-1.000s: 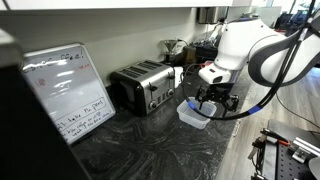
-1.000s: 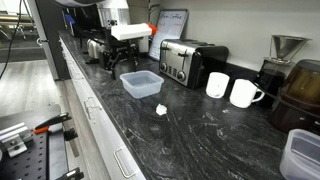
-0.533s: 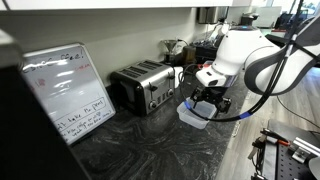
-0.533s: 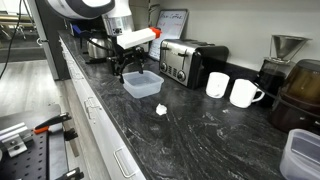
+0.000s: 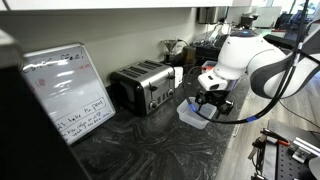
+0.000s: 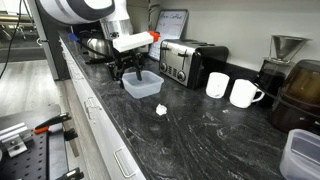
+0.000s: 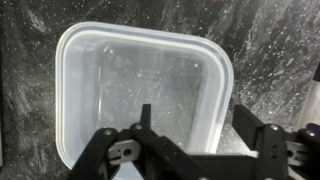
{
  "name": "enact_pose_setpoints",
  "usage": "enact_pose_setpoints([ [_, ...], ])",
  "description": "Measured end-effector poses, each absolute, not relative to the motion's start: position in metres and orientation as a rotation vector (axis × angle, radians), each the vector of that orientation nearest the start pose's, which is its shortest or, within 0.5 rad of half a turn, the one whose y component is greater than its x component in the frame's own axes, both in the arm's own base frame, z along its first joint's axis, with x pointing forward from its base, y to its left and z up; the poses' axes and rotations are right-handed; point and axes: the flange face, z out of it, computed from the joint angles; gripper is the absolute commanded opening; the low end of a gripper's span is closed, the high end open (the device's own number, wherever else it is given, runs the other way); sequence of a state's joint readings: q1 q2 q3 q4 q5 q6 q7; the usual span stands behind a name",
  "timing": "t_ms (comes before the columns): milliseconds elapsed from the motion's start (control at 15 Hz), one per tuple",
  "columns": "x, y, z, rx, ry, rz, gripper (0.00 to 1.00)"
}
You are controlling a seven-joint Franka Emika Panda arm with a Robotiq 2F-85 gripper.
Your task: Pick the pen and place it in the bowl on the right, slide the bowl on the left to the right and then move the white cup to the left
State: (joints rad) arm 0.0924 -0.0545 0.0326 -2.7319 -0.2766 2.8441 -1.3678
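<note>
Partly hidden behind the arm's white bulk in an exterior view, right of centre: the gripper (image 5: 212, 103), hard to read, low over the translucent squarish bowl (image 5: 193, 115) near the toaster (image 5: 145, 86). Clearer in an exterior view, upper left of centre: gripper (image 6: 131, 70) down at the bowl (image 6: 142, 86), the white cup (image 6: 217, 85) small, plain and upright right of centre, just beside a handled mug (image 6: 244, 93), another tub (image 6: 303, 155) cut off at the lower right corner. Filling the wrist view, the bowl (image 7: 140, 90), its near edge covered by the gripper (image 7: 190, 150), jaws spread open, one finger (image 7: 108, 150) inside the right wall, one outside, contact impossible to tell.
</note>
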Motion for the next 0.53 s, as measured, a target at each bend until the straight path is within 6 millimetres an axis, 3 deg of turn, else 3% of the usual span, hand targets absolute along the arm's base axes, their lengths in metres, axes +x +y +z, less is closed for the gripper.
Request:
enact_pose_setpoints([
  [400,0.407,0.065,0.237,1.931,2.284,0.070,0.10],
  [533,0.407,0.065,0.234,1.946,2.278,0.062,0.00],
])
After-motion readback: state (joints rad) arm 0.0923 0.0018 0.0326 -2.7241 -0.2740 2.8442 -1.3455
